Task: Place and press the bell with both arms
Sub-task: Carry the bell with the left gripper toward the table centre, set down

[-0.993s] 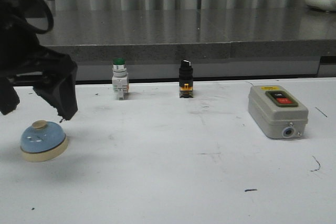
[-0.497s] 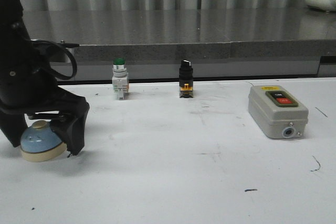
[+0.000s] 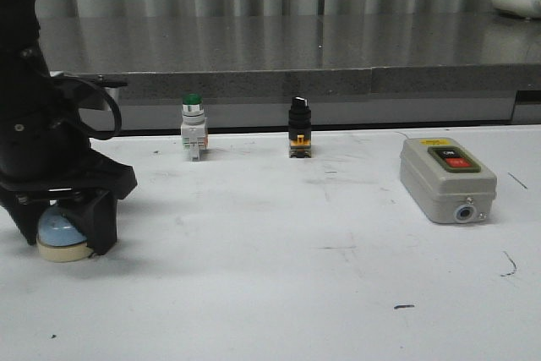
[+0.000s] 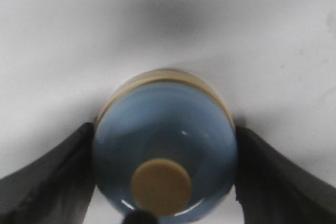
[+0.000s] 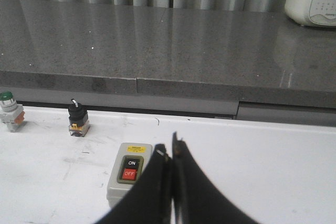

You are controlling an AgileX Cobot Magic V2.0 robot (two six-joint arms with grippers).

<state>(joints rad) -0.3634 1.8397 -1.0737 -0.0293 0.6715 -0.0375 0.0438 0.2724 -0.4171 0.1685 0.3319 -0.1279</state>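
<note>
- The bell (image 3: 57, 236) — a light-blue dome on a cream base — is seen at the far left of the white surface (image 3: 279, 285), close to the front edge on the left arm's side.
- The left pincer (image 3: 57, 224) is lowered straight over it; in the front view the black fingers are seen standing on either side of the dome, reaching down to the surface.
- In the left wrist view the bell (image 4: 165, 148) is centred between the two dark fingers (image 4: 50, 174), with its cream knob (image 4: 160, 186) toward the pincer's base. The finger edges appear to touch, or nearly touch, the dome's flanks; whether the bell is truly gripped cannot be told from the blur.
- The bell is round, so no long axis is offered — the grasp line simply runs across its widest part.
- The right pincer (image 5: 171, 153) is seen closed and empty, its tips pressed together, held high and well back from the grey switch box (image 5: 128, 174) on the right side of the surface.
- The right arm is not visible in the front view, and the bell lies well apart from it.
- The left arm is judged the nearer one by far, so the carrying would fall to it, with the pressing left for the right.
</note>
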